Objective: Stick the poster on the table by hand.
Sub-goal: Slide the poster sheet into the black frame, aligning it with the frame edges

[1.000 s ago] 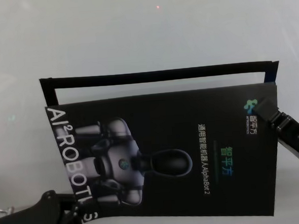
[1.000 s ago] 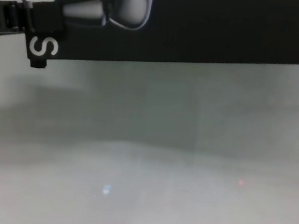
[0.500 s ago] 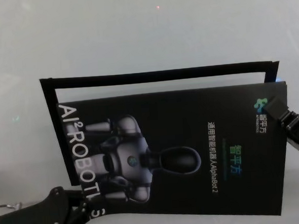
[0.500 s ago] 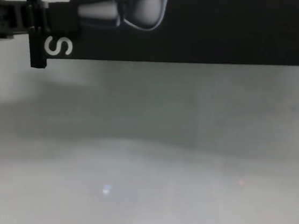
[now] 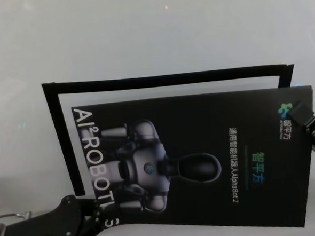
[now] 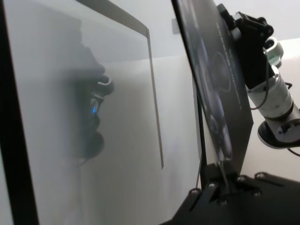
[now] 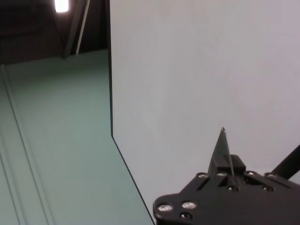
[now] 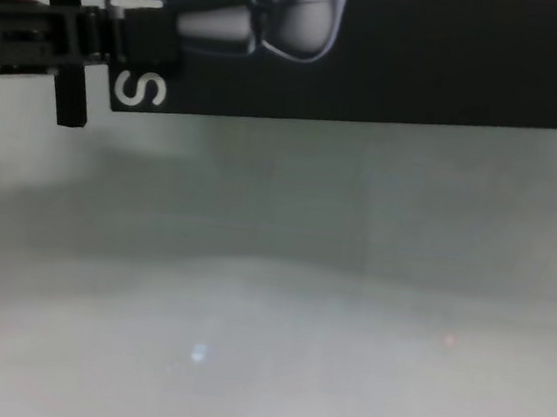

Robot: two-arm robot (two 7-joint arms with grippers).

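The poster (image 5: pixel 203 163), a black glossy sheet with white capitals and a grey-white robot picture, is held flat above the pale table (image 5: pixel 141 33). My left gripper (image 5: pixel 97 220) is shut on its near left corner by the letter "S"; the chest view shows the same grip (image 8: pixel 127 35). My right gripper (image 5: pixel 299 112) is shut on the poster's right edge near the small logo. In the left wrist view the poster (image 6: pixel 211 84) stands edge-on above that gripper (image 6: pixel 220 180). The right wrist view shows its gripper (image 7: pixel 225 164) pinching a thin sheet edge.
A thin black rectangular outline (image 5: pixel 166 78) lies on the table, its far strip and left strip (image 5: pixel 60 140) showing beyond the poster. The chest view shows the left strip's near end (image 8: pixel 65 94) and bare table (image 8: pixel 298 301) toward me.
The poster and both grippers have moved to the right, and the outline's left strip now shows fully beside the poster's left edge.
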